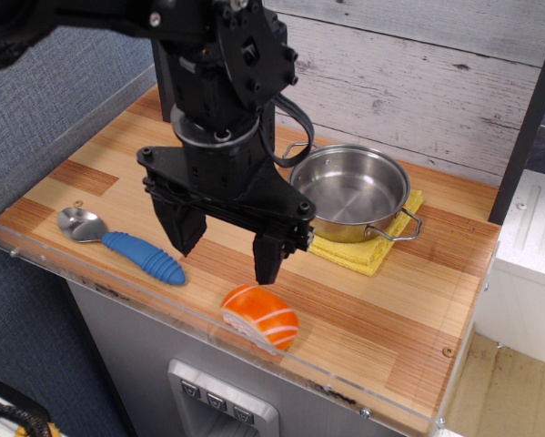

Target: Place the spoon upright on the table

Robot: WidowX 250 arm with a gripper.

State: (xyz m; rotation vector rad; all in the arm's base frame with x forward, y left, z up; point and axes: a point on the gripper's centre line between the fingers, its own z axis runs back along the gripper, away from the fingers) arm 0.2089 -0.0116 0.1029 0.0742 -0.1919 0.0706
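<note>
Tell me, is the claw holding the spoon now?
No, the claw hangs open and empty above the table, while the spoon lies flat to its side.

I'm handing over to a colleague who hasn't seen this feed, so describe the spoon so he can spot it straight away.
Start at the wooden table and go to its front left corner, by the clear plastic edge. The spoon lies flat there, left of the open pincer, not touching it. It has a shiny silver bowl and a thick ribbed blue handle, unlike the orange-and-white striped toy further right.
</note>
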